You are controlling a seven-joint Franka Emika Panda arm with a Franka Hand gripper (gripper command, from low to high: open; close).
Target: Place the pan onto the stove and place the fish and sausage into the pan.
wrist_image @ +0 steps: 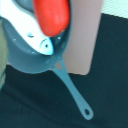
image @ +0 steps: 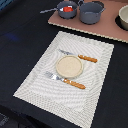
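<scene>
Pan (image: 67,9) sits on the stove (image: 100,26) at about eleven o'clock in the exterior view, its thin handle running out toward nine o'clock. Beside it stands the larger grey pot (image: 91,12). From my wrist camera I look almost straight down into the pan (wrist_image: 35,55): the sausage (wrist_image: 51,16) and the white fish (wrist_image: 32,35) both lie inside, touching each other. No fingers show in either picture, so I cannot tell whether the gripper is parted or closed. I judge the hand to be directly over the pan, so any coming move is a straight lift away; both placements look finished.
</scene>
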